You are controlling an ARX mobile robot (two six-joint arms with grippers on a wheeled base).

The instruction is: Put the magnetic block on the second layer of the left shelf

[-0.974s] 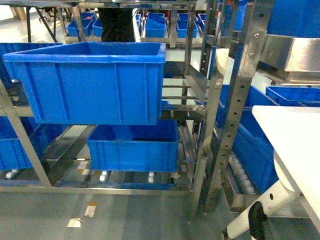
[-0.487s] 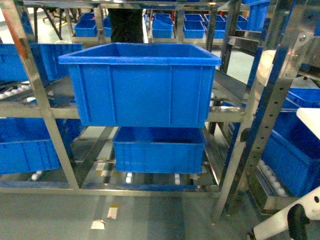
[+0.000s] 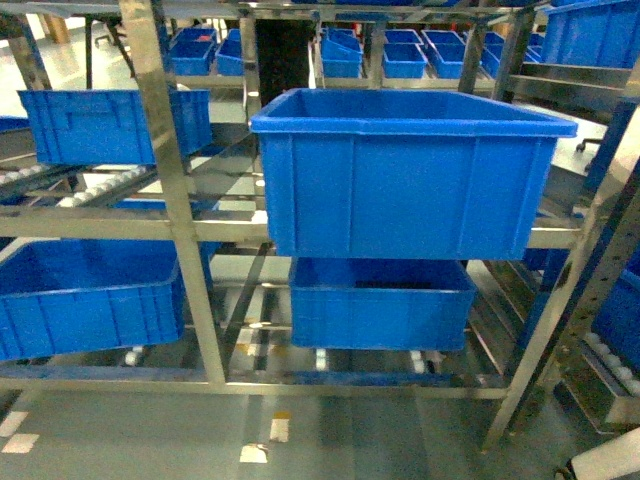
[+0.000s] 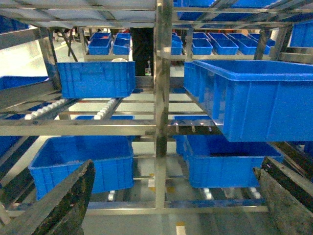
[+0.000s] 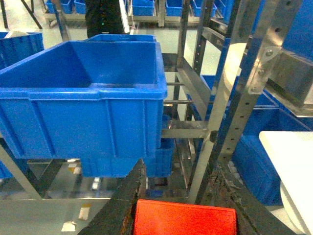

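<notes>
Block: small matte red magnetic block [image 5: 185, 219] sat clamped between the right gripper [image 5: 183, 215] fingers, plain faces.
Left gripper [image 4: 171, 205]: jaws spread, empty.
Shelf: steel second layer [image 3: 230, 228] bore large blue plastic bin [image 3: 410, 180].

**Arms low, right closed on block, left spread**

Neither arm shows in the head view. Right gripper [image 5: 186, 215]: both dark fingers [image 5: 128, 205] clamp the magnetic block [image 5: 186, 219] from its left and right sides, jaws pressed against it, wrist pointing forward and roughly level. Left gripper [image 4: 176, 205]: jaws spread wide, one worn finger at the left edge, the other at the right, nothing between them, wrist also level and facing forward.
</notes>
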